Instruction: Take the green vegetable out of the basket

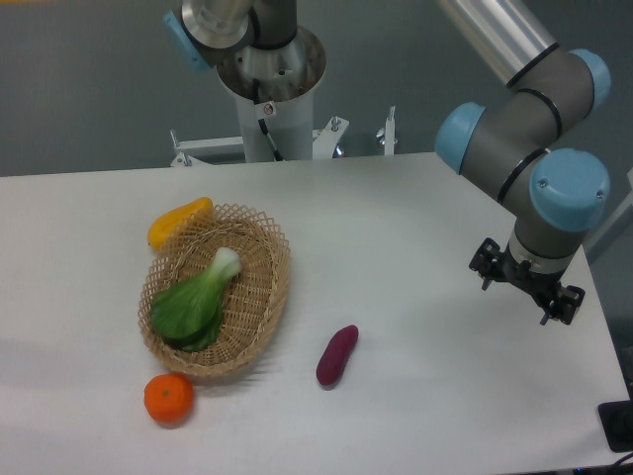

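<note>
The green vegetable (195, 300), a bok choy with dark green leaves and a pale stem end, lies inside the oval wicker basket (269, 297) at the left of the table. Its stem points to the upper right. My gripper (527, 285) hangs at the far right of the table, well away from the basket and above the surface. Its black fingers show below the blue-capped wrist. The fingers are spread apart, so it is open. Nothing shows in it.
A yellow-orange pepper (178, 220) lies against the basket's far left rim. An orange (169, 398) sits by the basket's near edge. A purple sweet potato (337, 354) lies to the right of the basket. The arm's base column (272, 94) stands behind the table.
</note>
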`<state>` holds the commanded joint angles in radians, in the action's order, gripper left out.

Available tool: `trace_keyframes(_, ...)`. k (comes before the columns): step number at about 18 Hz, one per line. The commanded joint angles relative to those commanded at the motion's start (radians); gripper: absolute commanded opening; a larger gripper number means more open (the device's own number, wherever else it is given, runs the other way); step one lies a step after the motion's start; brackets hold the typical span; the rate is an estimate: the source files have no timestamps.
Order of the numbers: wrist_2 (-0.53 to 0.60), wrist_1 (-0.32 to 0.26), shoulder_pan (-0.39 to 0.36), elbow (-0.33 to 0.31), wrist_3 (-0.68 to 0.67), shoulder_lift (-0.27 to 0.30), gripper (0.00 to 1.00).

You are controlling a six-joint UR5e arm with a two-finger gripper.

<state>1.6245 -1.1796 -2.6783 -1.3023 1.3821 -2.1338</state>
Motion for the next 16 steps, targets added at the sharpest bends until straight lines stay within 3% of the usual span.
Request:
trace_keyframes(11,-0.051,0.0,-0.014,-0.006,-0.061,0.008,1.0)
trace_keyframes(16,-0.121,-0.002,0.051,-0.058,-0.152,0.055,1.0)
